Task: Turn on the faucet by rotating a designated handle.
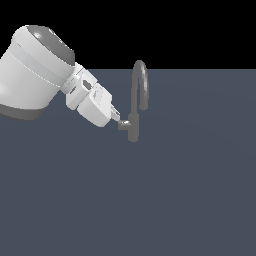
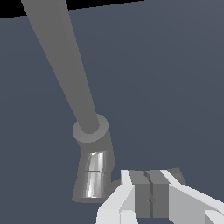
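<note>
The grey faucet (image 1: 134, 125) stands on the dark surface, its arched spout (image 1: 141, 82) rising above the short post. The handle (image 1: 124, 123) is a short stub off the post on the exterior view's left. My gripper (image 1: 118, 118) comes in from that side, and its fingertips reach the handle's end. In the wrist view the faucet post (image 2: 93, 168) and the long spout (image 2: 65, 65) sit just ahead of my gripper (image 2: 150, 192). The grey pads (image 2: 140, 192) are nearly together with a thin gap. A grey sliver of the handle (image 2: 177, 173) shows just beyond them.
The flat dark blue-grey floor (image 1: 190, 190) stretches all around the faucet. My large white arm (image 1: 35, 70) fills the upper part of the exterior view's left.
</note>
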Action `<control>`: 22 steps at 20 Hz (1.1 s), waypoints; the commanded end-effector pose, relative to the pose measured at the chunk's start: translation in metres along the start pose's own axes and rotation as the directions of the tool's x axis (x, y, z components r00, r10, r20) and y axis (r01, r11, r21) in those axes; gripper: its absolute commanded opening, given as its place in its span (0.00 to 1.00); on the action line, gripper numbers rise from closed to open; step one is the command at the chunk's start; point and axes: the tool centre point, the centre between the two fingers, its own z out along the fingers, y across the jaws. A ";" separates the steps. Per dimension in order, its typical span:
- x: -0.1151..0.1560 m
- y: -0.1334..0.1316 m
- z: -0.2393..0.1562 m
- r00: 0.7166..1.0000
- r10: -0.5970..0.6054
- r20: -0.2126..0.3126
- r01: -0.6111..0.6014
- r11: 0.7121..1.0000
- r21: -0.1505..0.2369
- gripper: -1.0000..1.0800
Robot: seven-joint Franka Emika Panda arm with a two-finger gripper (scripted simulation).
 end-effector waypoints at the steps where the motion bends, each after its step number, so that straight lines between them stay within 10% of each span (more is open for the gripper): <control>1: -0.008 0.012 0.014 1.000 -0.005 -0.005 0.005 1.000 -0.017 0.00; 22: -0.061 0.024 0.073 1.000 -0.003 -0.006 0.003 1.000 -0.030 0.00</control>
